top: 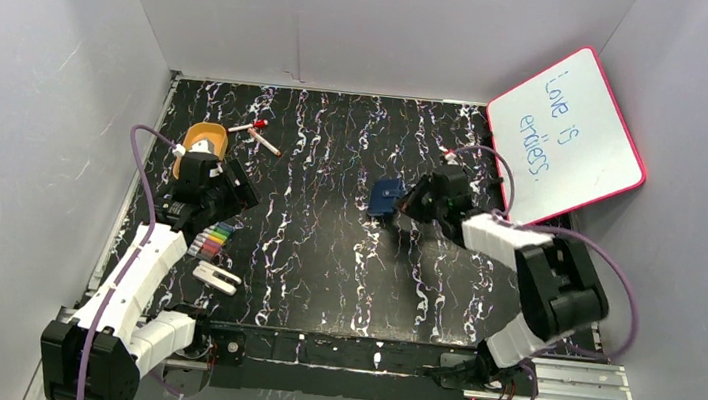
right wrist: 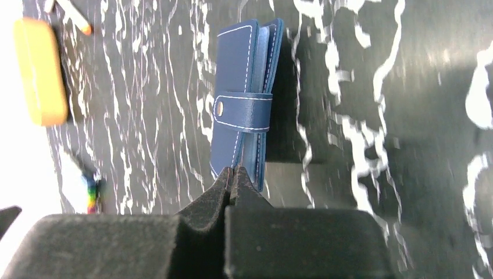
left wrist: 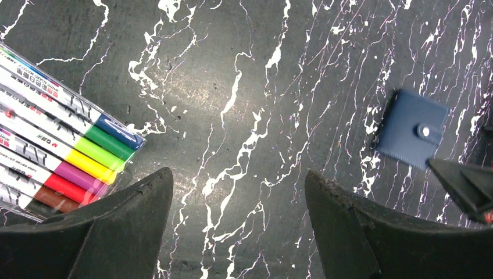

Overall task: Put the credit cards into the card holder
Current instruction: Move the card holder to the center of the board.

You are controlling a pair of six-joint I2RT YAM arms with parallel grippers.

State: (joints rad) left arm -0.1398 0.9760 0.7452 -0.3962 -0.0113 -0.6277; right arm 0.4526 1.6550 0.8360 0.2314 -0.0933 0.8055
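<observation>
One navy folding card holder [right wrist: 237,75], long axis pointing away from closed right gripper [right wrist: 232,172] hiding its near edge, left gripper [left wrist: 238,174] spread wide

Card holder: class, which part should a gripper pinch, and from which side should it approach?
Pinch the thin end edge of the card holder, clear of the snap tab wrapped round its middle, coming in from the right arm's side. The stacked covers are slim there, and the right gripper is shut right at that edge, seemingly on it.
</observation>
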